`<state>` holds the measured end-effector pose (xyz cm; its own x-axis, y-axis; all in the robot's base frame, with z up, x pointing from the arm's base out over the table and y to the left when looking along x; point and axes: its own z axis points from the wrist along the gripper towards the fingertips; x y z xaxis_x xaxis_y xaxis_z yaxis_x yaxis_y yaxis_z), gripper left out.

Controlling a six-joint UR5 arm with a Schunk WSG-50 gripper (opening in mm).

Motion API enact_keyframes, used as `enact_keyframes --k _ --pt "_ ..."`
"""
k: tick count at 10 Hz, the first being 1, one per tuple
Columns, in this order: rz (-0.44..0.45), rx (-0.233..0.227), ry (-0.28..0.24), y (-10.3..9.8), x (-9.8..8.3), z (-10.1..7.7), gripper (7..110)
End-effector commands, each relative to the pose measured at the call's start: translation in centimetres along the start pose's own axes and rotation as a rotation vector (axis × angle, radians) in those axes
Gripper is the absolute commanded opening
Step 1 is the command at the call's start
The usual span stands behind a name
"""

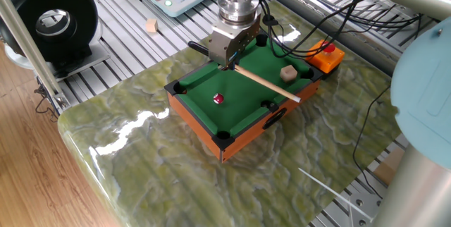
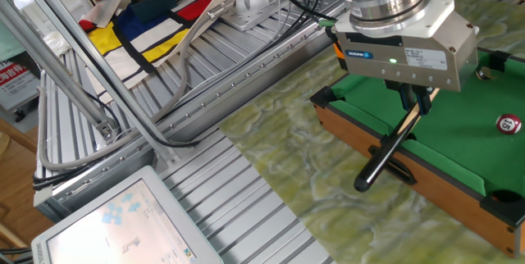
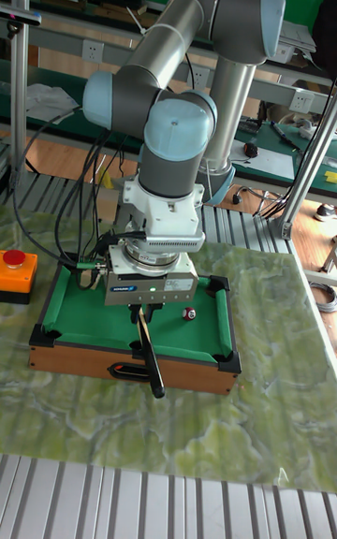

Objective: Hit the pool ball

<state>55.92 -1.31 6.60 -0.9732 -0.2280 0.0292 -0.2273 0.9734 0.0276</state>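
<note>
Pool ball (image 1: 218,99) sits clear of my cue (image 1: 264,85), toward the near rail | gripper (image 1: 229,63) clamps the cue.

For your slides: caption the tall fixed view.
Gripper holds the cue over the mini pool table, near the pool ball.
</note>
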Motion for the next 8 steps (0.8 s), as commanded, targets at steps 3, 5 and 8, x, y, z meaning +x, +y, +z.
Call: enact_keyframes --k 3,5,8 --pt "-0.012 0.022 0.013 -0.9 0.5 0.2 7" --pt "-0.022 0.016 0.012 -0.8 0.5 0.3 7" --pt "-0.022 0.011 0.011 -0.7 0.5 0.3 7"
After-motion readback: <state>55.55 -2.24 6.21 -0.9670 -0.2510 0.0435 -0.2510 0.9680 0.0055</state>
